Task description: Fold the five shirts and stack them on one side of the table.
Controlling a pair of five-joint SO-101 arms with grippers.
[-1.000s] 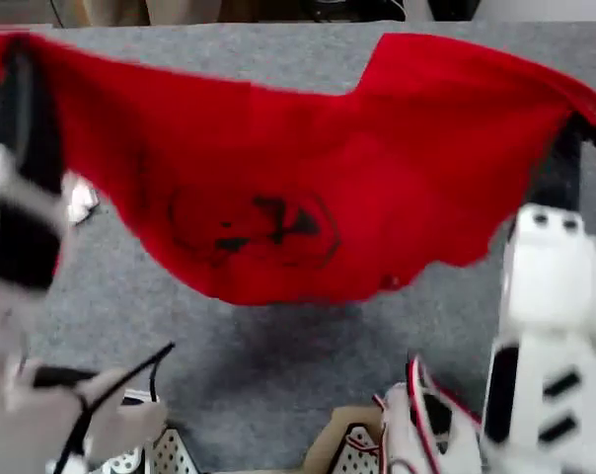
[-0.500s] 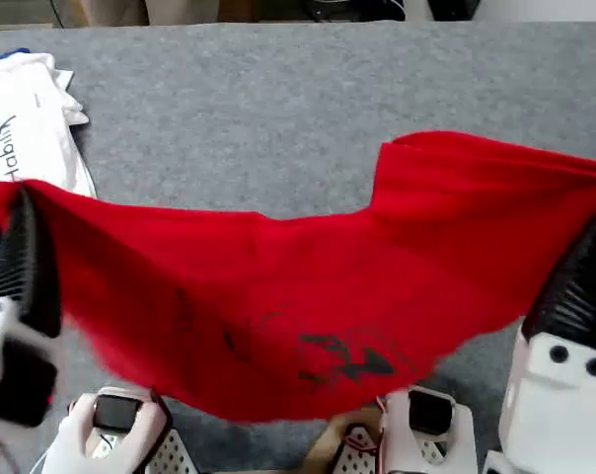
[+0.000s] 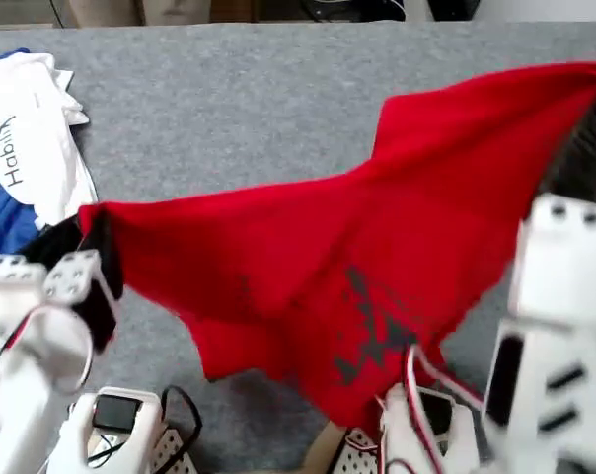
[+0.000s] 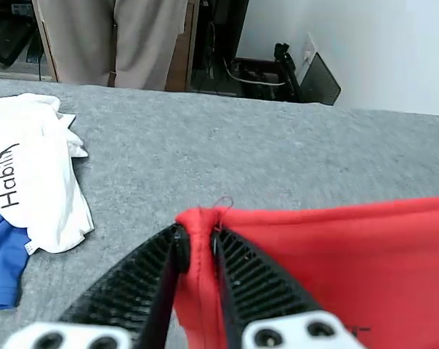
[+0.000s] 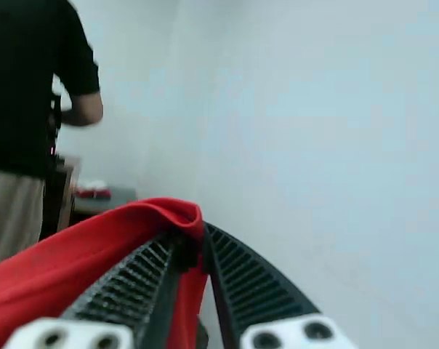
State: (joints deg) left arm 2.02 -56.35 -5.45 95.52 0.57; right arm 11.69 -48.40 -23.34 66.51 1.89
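Red fabric is stretching in the air between the two arms: the red shirt (image 3: 308,257) is hanging above the grey surface (image 3: 229,89) and, as far as I can judge, is not resting on it. The left claw (image 4: 198,243) is gripping one corner, and the right claw (image 5: 192,243) is pinching the opposite corner, which is standing higher and farther from the arm bases. I am thinking the shirt is being held this way so that it opens to its full width before being laid flat for folding; with one grip only it would be bunching. The high view is giving the whole shape, with the dark print (image 3: 377,331) sagging toward the near edge. The left wrist view is adding a detail: the hem seam is sitting tightly between the ribbed fingers (image 4: 256,280). It is also showing the white shirt (image 4: 27,174) and the blue shirt (image 4: 1,262) lying crumpled together, well apart from the red one. The right wrist view is showing its claw pointing up toward a pale wall (image 5: 314,109).
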